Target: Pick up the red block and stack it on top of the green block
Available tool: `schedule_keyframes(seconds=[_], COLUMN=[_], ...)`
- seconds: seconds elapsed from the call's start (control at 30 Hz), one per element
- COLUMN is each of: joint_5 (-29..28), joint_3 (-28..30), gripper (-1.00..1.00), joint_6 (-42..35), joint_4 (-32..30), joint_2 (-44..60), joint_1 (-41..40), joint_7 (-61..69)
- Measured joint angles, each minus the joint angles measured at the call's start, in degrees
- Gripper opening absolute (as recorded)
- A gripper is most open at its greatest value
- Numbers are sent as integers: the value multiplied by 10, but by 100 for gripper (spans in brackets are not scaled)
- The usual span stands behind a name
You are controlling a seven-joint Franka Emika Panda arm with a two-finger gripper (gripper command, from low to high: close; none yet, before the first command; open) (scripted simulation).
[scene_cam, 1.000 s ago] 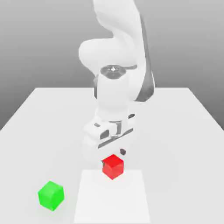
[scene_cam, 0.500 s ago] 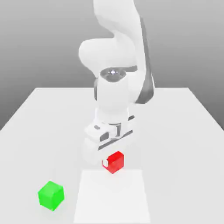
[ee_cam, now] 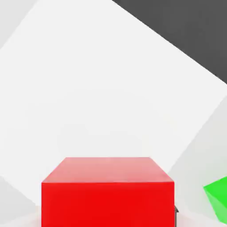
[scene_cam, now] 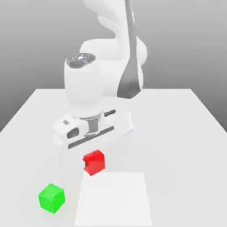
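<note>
Two blocks, one arm: the red block hangs under the gripper, off the table, up and toward the exterior view's right of the green block, which sits on the table near the front edge. Main risk, as I read it: the red block is not over the green one yet, so any offset or twist at release lands it on an edge and it tips off, or it nudges the green block sideways on the way down. Slip in transit is also possible if the hold is shallow. Tool state: jaws closed on the red block, pressing its sides; fingers themselves are mostly hidden behind it. In the hand view the red block fills the near field, with the green block just at the frame edge.
</note>
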State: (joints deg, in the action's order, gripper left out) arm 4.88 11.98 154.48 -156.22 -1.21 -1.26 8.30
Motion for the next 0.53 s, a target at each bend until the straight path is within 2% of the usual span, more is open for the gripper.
schedule_keyframes(seconds=[0.23, 0.43, 0.47, 0.53], joint_5=[-24, 26, 30, 30], joint_3=[27, 2, -3, -3], gripper=[-100, -100, 100, 100], joint_6=[-42, 37, 46, 46], joint_4=[85, 105, 105, 105], joint_2=[41, 142, 152, 152], joint_1=[-57, -77, -82, -82], joint_7=[32, 76, 79, 79])
